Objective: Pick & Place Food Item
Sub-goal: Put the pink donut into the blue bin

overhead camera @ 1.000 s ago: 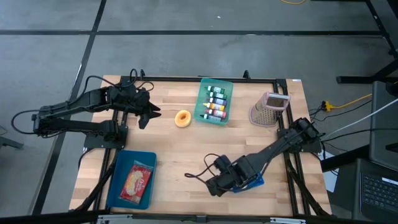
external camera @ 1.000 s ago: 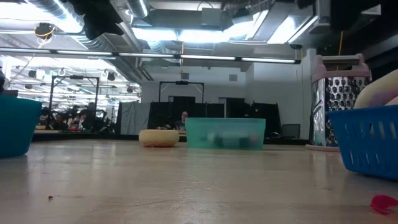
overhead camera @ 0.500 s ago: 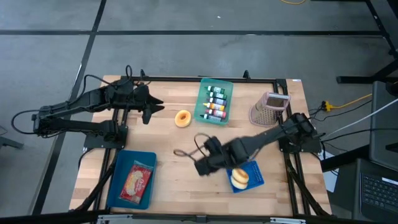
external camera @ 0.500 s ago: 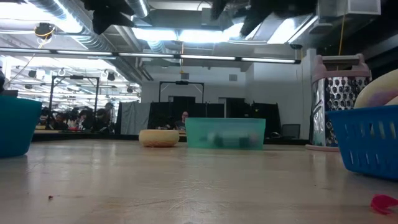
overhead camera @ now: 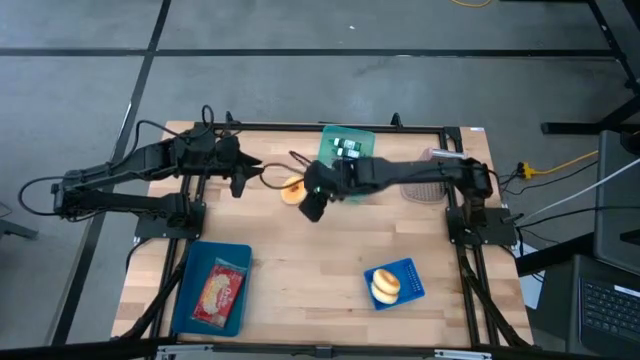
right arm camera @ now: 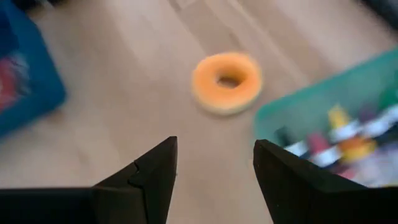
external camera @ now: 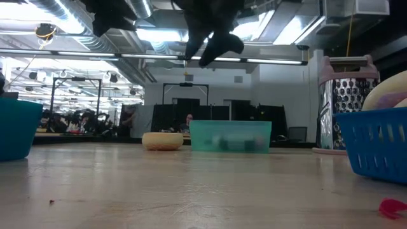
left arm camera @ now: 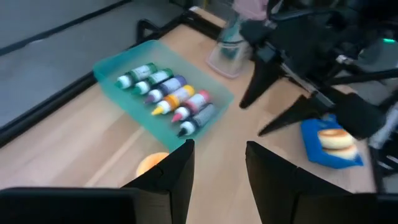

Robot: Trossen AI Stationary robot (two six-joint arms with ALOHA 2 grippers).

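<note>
High view shows the right gripper (overhead camera: 309, 203) stretched across the bench (overhead camera: 300, 270) with its fingers spread and holding nothing, hanging just beside the orange doughnut (overhead camera: 294, 190), which lies flat on the wood next to the teal tray of paint bottles (overhead camera: 345, 165). On the doughnut's other side the left gripper (overhead camera: 243, 181) hovers with its fingers apart, also holding nothing. A blue basket with a bun (overhead camera: 391, 284) sits near the right front, a blue tray with a packet (overhead camera: 212, 288) at the left front, a metal grater (overhead camera: 432, 176) past the teal tray, and the low view looks into a lit workshop with people (external camera: 82, 121) far off.
</note>
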